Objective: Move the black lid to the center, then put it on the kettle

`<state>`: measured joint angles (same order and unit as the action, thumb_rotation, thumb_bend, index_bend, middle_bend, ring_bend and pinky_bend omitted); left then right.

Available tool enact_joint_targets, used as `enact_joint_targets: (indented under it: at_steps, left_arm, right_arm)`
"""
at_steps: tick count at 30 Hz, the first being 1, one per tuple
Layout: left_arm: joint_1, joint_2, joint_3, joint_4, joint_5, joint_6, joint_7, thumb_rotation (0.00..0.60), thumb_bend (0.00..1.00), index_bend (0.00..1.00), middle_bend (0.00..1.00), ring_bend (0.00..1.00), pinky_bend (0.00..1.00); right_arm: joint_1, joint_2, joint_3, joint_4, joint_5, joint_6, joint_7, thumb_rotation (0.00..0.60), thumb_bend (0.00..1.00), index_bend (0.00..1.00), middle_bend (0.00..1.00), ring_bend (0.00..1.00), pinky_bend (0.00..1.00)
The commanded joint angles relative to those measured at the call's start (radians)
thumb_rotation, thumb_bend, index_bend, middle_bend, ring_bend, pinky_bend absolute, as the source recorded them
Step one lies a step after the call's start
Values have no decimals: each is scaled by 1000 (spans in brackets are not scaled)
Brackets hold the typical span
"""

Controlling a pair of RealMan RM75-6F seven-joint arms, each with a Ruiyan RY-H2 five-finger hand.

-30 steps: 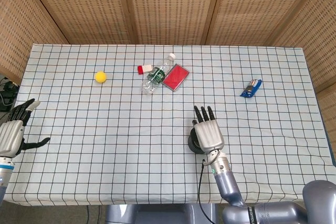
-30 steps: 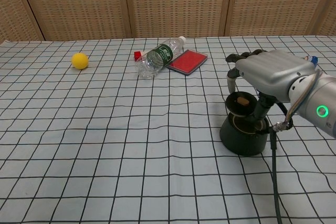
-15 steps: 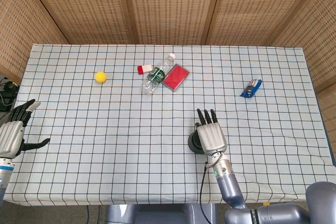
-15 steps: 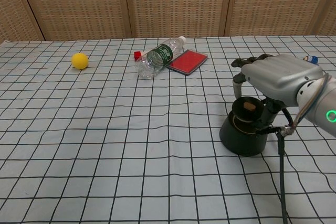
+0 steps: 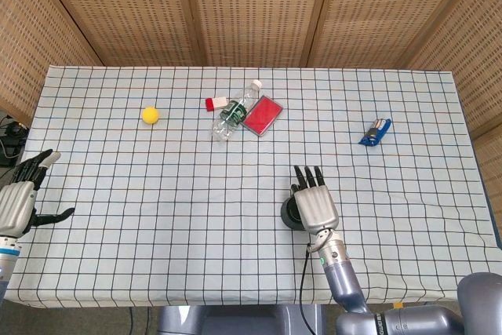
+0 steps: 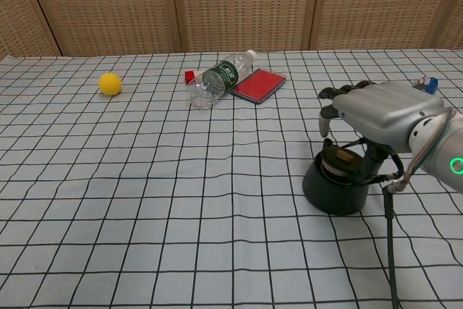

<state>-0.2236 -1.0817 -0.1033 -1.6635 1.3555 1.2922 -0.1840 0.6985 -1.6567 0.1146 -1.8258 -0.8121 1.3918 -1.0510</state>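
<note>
Right hand hovers over black lid seated on kettle, apparently released but grip unclear; left hand idle, fingers spread.

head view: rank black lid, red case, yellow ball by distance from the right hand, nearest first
From the right hand:
1. black lid, directly under the hand.
2. red case, farther back, slightly left, beside the bottle.
3. yellow ball, far left.

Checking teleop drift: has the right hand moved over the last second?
Yes. In the chest view the right hand has shifted rightward and slightly down over the black lid, which has come down onto the kettle; it hovers above it, fingers apart, holding nothing.
</note>
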Motion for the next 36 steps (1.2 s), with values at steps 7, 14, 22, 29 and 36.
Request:
enact_joint_targets:
  at_steps: [7, 14, 22, 29, 36]
  left_arm:
    - [1, 4, -1, -2, -1, 0, -5, 600, 158, 0, 0, 0, 0]
    - [5, 8, 1, -7, 8, 7, -9, 600, 158, 0, 0, 0, 0]
    - [7, 11, 2, -9, 11, 12, -7, 600, 158, 0, 0, 0, 0]
    - [13, 10, -3, -3, 6, 26, -6, 600, 158, 0, 0, 0, 0]
    - [16, -9, -3, 16, 7, 39, 23, 600, 151, 0, 0, 0, 0]
  right_arm:
    - [-10, 19, -12, -77, -17, 44, -34, 600, 323, 260, 0, 0, 0]
    - [-35, 30, -43, -116, -30, 70, -36, 600, 323, 246, 0, 0, 0]
    - [-60, 38, -68, -111, -67, 66, 2, 600, 321, 256, 0, 0, 0]
    - [-105, 104, -107, -94, -220, 109, 79, 600, 320, 248, 0, 0, 0]
    - [-209, 223, -153, -31, -426, 201, 318, 600, 296, 167, 0, 0, 0]
